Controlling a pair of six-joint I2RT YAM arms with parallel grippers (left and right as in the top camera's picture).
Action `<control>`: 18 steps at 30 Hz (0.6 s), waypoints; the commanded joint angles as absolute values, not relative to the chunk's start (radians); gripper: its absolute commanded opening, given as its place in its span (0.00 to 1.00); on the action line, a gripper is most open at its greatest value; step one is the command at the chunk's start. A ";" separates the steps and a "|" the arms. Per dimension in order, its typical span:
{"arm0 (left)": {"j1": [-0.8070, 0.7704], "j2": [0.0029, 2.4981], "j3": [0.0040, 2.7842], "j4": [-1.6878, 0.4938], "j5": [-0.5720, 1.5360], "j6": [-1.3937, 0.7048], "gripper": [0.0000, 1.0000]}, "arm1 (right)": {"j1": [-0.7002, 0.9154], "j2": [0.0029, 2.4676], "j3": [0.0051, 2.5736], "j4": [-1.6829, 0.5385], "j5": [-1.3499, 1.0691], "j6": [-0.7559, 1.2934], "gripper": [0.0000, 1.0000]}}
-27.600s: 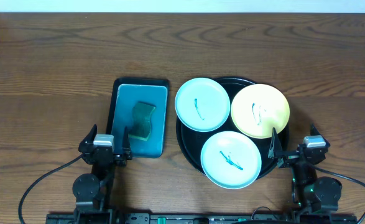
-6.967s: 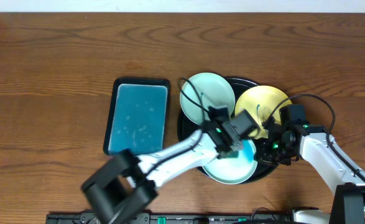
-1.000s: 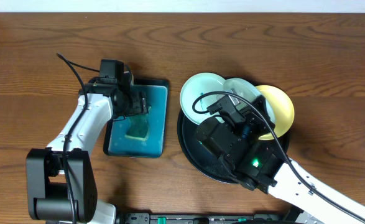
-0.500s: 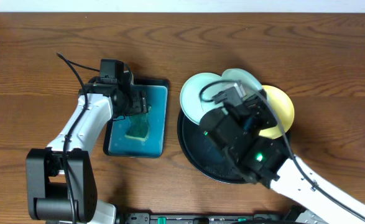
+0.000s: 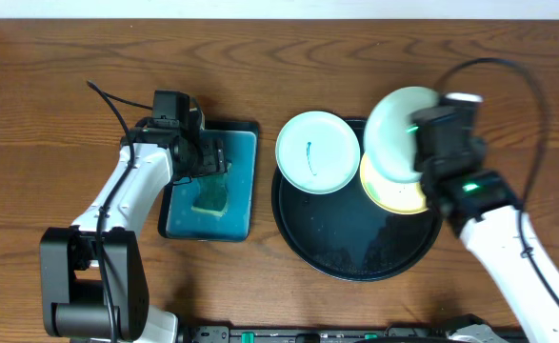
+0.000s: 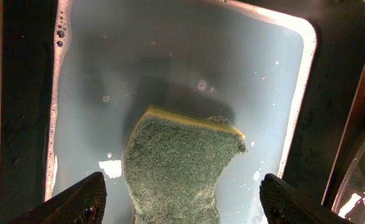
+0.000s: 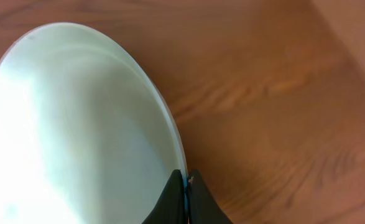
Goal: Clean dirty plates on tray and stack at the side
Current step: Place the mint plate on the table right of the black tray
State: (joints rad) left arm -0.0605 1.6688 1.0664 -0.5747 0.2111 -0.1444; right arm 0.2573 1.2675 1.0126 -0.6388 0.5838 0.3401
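The right arm [image 5: 489,210] holds one pale mint plate [image 5: 393,133] by its rim. The right wrist view shows its jaws clamped together on the thin edge, with bare wood of the tabletop [image 5: 69,76] beyond. Seen from overhead, this plate hangs above the far right part of the round black tray [image 5: 346,248] and hides the far side of the yellow plate [image 5: 393,193] lying there. No scribble shows on the face of the held plate that is in view.

A second mint plate [image 5: 317,152] sits at the tray's far left and overlaps the raised rim. It carries a short teal mark near its middle. The rest of the black tray floor is bare, with a few small wet specks.

To the left, just beside the black tray, lies a rectangular teal tray [image 5: 236,162] holding shallow soapy water. A green sponge with a yellow edge [image 6: 182,174] rests in it. The left arm [image 5: 131,191] reaches over this tray with its jaws spread wide apart, one tip on each side of the sponge and gripping nothing.
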 commanded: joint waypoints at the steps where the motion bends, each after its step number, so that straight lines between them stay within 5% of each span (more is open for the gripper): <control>1: -0.056 1.677 1.065 -0.574 0.217 -0.131 0.79 | 0.081 1.257 1.033 -0.643 0.369 0.496 0.01; 10: -0.056 1.677 1.065 -0.574 0.217 -0.131 0.79 | -0.344 1.319 1.033 -0.630 0.123 0.527 0.01; 18: -0.056 1.677 1.065 -0.578 0.217 -0.131 0.79 | -0.538 1.462 1.033 -0.616 0.062 0.527 0.01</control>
State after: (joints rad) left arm -0.0605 1.6691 1.0664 -0.5758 0.2119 -0.1444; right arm -0.4999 1.4239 1.0138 -0.6220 0.1093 0.5079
